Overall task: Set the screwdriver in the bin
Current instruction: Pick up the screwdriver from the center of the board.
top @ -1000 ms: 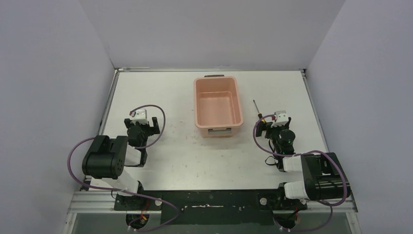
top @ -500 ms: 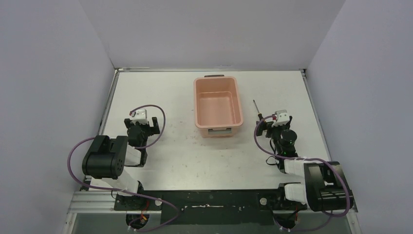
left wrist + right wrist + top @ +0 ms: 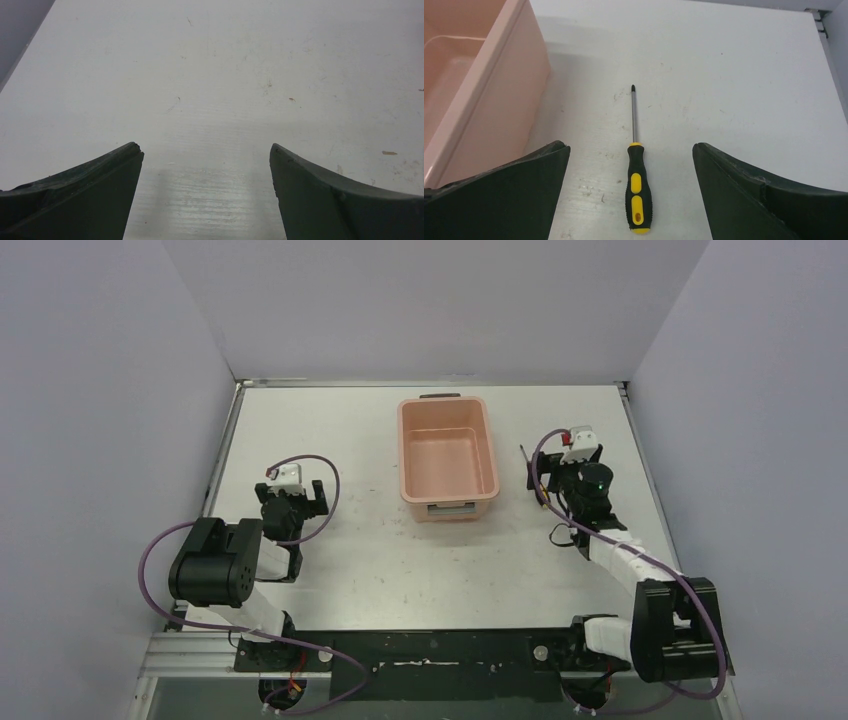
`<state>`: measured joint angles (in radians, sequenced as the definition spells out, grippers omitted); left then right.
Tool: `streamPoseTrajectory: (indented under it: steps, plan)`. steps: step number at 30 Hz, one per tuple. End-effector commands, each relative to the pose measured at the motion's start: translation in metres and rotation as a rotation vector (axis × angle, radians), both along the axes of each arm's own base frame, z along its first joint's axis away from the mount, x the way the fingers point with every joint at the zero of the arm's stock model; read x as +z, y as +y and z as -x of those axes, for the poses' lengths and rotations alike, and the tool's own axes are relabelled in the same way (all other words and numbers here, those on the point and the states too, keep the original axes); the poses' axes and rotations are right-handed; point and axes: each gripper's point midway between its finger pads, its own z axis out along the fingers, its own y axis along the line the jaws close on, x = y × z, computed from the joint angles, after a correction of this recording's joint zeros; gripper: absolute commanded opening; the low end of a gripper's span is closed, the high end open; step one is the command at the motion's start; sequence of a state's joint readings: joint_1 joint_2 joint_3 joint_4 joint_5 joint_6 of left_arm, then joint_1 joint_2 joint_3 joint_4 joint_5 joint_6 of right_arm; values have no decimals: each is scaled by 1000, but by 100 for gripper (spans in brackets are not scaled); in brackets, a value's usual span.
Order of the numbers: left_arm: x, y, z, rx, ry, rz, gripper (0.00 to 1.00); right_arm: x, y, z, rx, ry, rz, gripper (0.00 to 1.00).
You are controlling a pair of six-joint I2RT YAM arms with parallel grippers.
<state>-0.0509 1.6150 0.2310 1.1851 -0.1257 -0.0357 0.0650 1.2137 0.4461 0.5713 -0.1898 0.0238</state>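
The screwdriver (image 3: 636,194) lies flat on the white table, its yellow-and-black handle toward me and its thin shaft pointing away. In the top view it (image 3: 528,465) lies just right of the bin. The salmon-pink bin (image 3: 447,458) stands empty at mid-table, and its wall (image 3: 489,95) fills the left of the right wrist view. My right gripper (image 3: 629,146) is open above the handle, one finger on each side, not touching it; in the top view it (image 3: 556,478) hangs over the screwdriver. My left gripper (image 3: 295,498) is open and empty over bare table (image 3: 205,147).
The table's right edge and wall (image 3: 640,460) run close beside the right arm. The far wall stands behind the bin. A purple cable (image 3: 540,445) loops off the right wrist near the screwdriver's tip.
My right arm has reached forward, carrying the open gripper from the near side of the screwdriver to over its handle. The screwdriver, the bin and the left arm have not moved.
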Motion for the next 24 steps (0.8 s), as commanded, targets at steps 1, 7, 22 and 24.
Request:
streamPoseTrajectory:
  steps: [1, 7, 22, 24]
  plan:
    - [16, -2, -9, -9, -55, -5, 97, 13, -5, -15, -45, 123, -8, 100]
    - [16, -2, -9, -9, -54, -4, 97, 25, -13, -32, -131, 299, -26, 100]
    - [16, -2, -9, -9, -54, -5, 97, 47, -11, -48, -163, 503, -53, 100]
    - [16, -2, -9, -9, -55, -5, 97, 50, -8, -50, -150, 507, -59, 100]
